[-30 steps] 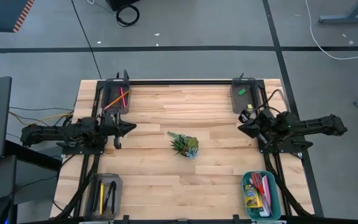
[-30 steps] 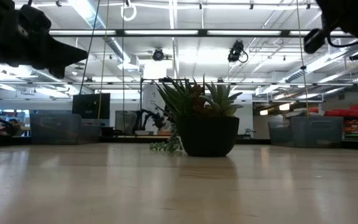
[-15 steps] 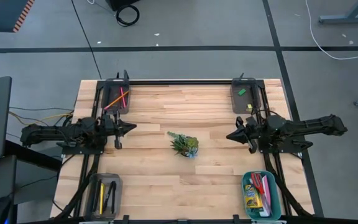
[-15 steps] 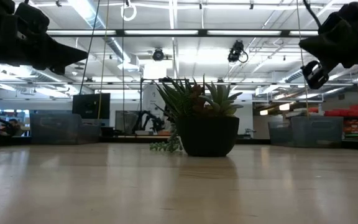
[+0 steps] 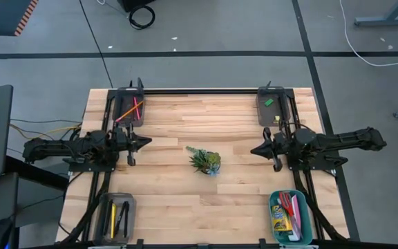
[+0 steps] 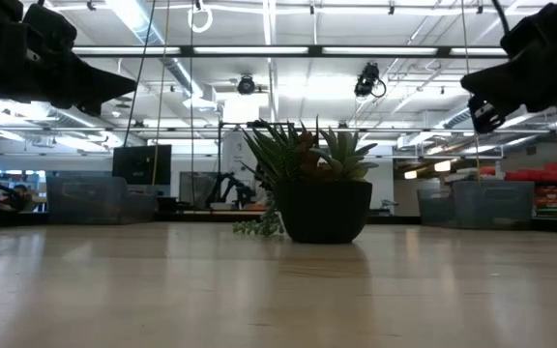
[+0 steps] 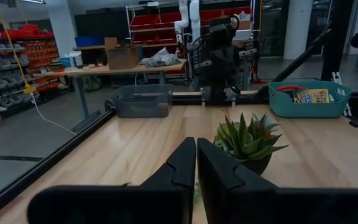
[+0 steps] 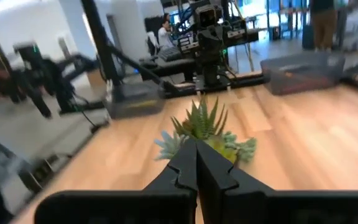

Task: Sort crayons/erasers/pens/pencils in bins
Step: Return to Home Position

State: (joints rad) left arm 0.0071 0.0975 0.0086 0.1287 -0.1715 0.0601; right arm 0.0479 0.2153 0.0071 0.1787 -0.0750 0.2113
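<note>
My left gripper (image 5: pixel 147 142) hangs shut over the table's left side, level and pointing at the potted plant (image 5: pixel 204 160). Across from it, my right gripper (image 5: pixel 254 150) is shut too and points at the plant from the right. Neither touches anything. Orange and pink pencils (image 5: pixel 133 109) lie in the dark bin at the far left (image 5: pixel 121 111). A green eraser (image 5: pixel 269 102) lies in the dark bin at the far right (image 5: pixel 264 114). Black pens (image 5: pixel 124 218) lie in the translucent bin at the near left (image 5: pixel 106 220). The crayon box (image 5: pixel 280 218) lies in the teal bin (image 5: pixel 304 223).
The spiky green plant in its dark pot (image 6: pixel 323 208) stands mid-table between the two grippers. Red-handled scissors (image 5: pixel 287 205) lie beside the crayon box. A yellow stick (image 5: pixel 113 211) lies with the pens. Bare wood surrounds the plant.
My right gripper has swung out from a tucked pose near the far right bin, sunk a good way, and now points level toward the plant. It has stayed shut. The things in the bins have kept still.
</note>
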